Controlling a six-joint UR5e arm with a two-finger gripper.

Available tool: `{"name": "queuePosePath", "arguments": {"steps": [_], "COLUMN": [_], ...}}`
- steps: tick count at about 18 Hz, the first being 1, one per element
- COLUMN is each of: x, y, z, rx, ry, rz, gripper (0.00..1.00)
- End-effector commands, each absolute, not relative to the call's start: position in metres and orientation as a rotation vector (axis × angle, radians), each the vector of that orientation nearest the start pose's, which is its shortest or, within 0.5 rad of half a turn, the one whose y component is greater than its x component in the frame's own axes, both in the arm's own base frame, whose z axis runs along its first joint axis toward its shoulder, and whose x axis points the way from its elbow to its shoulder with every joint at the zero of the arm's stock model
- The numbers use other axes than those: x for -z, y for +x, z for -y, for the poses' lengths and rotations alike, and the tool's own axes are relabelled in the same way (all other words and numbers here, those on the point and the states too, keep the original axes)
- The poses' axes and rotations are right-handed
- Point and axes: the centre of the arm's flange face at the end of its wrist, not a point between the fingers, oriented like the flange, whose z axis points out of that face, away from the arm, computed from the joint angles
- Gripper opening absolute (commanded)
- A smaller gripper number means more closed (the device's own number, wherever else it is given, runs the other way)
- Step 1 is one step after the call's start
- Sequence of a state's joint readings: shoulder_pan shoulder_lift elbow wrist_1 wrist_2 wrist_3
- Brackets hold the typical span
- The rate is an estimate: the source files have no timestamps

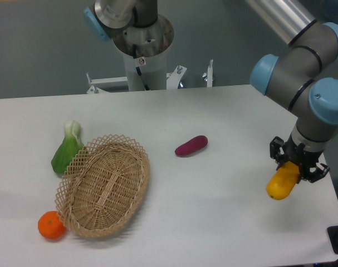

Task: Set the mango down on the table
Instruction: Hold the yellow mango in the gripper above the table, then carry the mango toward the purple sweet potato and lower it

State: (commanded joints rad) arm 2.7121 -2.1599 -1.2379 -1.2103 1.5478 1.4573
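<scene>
Scanning from the left, places given against the basket:
Tangerine (51,226): at the basket's lower left rim, touching or just beside it, on the surface (213,211).
Bok choy (67,148): at the basket's upper left, green leaves toward the rim, pale stalk pointing away.
Basket (103,185): oval wicker, nothing inside, lying on the white surface.
Sweet potato (191,146): dark purple, to the right of the basket and apart from it, lying flat.
Mango (283,182): yellow-orange, far right of the basket, near the surface's right edge; its lower end hangs clear of the surface.
Pincer (297,164): far right of the basket, pointing down, fingers clenched on the mango's upper end.
</scene>
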Motion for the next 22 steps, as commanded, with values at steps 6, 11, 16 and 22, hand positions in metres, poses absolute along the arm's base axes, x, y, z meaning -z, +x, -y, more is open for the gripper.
{"name": "queuePosePath", "arguments": {"steps": [6, 11, 16, 22], "x": [-0.326, -0.326, -0.314, -0.278], "y": [-0.596, -0.595, -0.574, -0.511], "z": [-0.427, -0.428, -0.453, -0.497], "rx": [-0.133, -0.132, -0.097, -0.065], "ry": [-3.052, -3.053, -3.066, -3.064], "rz": [-0.495, -0.486, -0.408, -0.429], "gripper": [0.3, 0.3, 0.3, 0.29]}}
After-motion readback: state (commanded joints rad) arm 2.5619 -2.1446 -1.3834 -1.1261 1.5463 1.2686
